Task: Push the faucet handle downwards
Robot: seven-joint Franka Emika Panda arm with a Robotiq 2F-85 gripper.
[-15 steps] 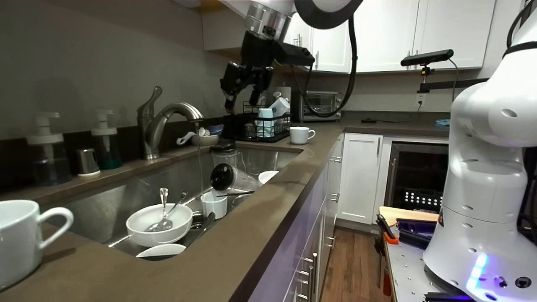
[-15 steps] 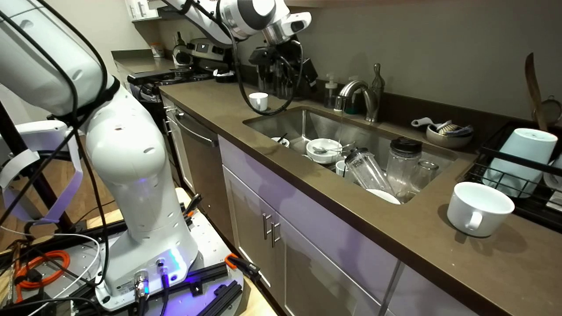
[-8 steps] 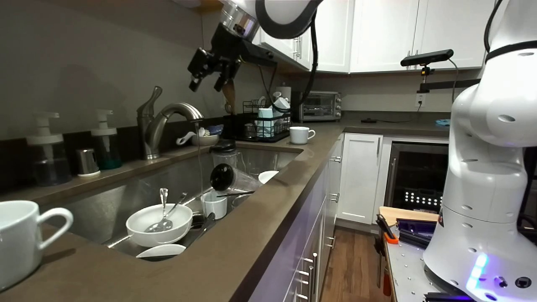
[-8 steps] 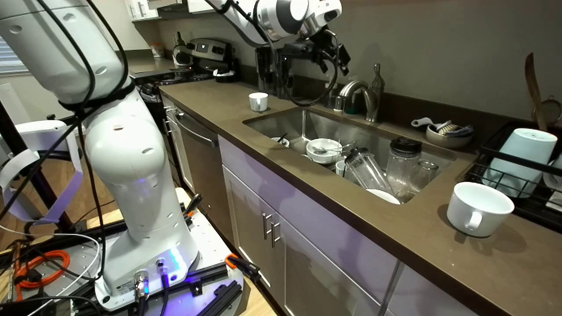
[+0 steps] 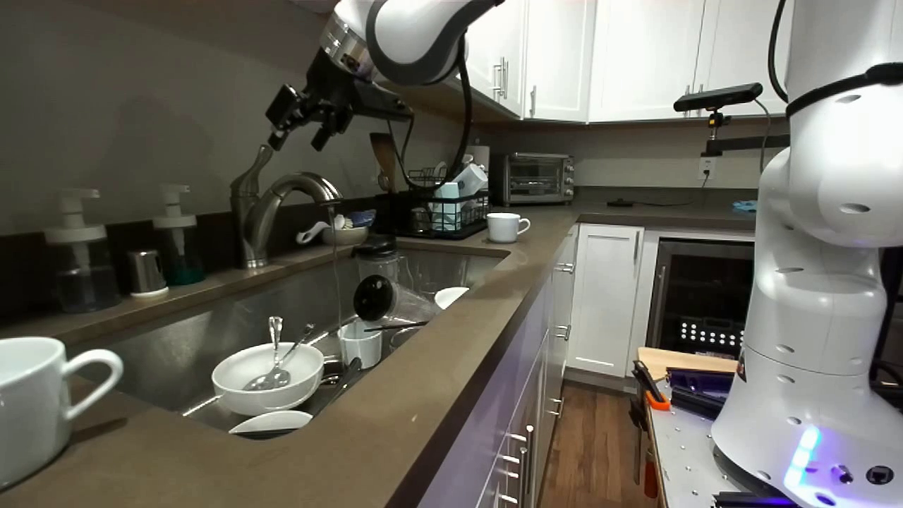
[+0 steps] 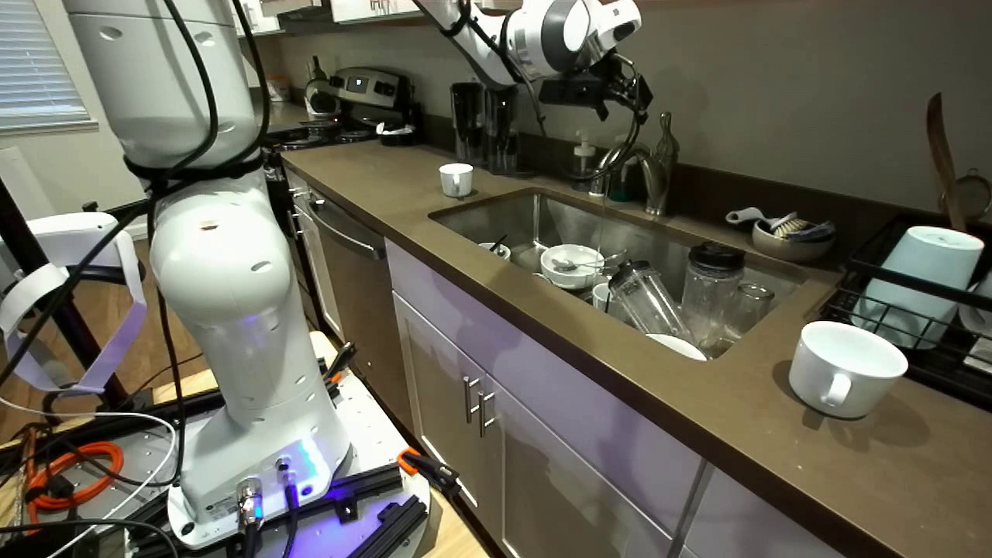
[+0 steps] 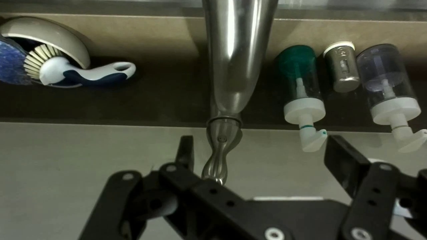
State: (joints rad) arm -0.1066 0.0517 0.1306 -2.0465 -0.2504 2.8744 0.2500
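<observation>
The faucet handle [image 5: 252,173] is a slim silver-grey lever rising up from the faucet body; it also shows in an exterior view [image 6: 666,138] and in the wrist view [image 7: 217,160]. The thick arched spout [image 5: 300,185] stands beside it, and a thin stream of water runs from it into the sink. My gripper [image 5: 298,143] is open and empty, just above and beside the handle's upper end. In the wrist view, the handle shows between the spread fingers [image 7: 261,145], nearer the left one; its tip is partly hidden by that finger's linkage. I cannot tell whether they touch.
Soap dispensers [image 7: 305,106] and a small metal canister [image 7: 342,66] stand beside the faucet. A bowl with a brush [image 7: 86,73] is on its other side. The sink [image 6: 535,221] holds dishes and clear bottles. White mugs [image 5: 504,227] and a dish rack [image 5: 458,222] stand on the counter.
My arm has swung across the sink to the faucet, leftward in one exterior picture and rightward in its counterpart. The gripper has come close to the handle and stayed open.
</observation>
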